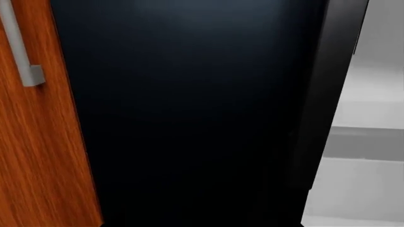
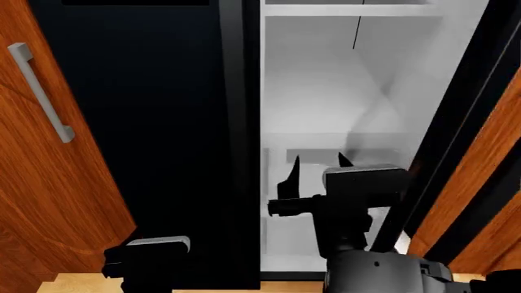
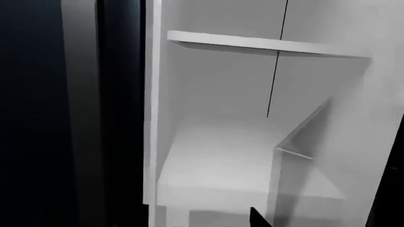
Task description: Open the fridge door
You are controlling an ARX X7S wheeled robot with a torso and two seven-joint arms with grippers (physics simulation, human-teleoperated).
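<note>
The fridge door (image 2: 480,97) stands swung wide open at about 3 o'clock in the head view, seen edge-on beside a wooden cabinet (image 2: 496,152). The white fridge inside (image 2: 350,79) with a shelf (image 3: 265,45) is uncovered. The right gripper (image 2: 319,163) is between 4 and 5 o'clock, fingers apart, holding nothing. The left gripper (image 2: 146,259) is at 7 o'clock before the closed black door (image 2: 138,122); I cannot tell its opening.
</note>
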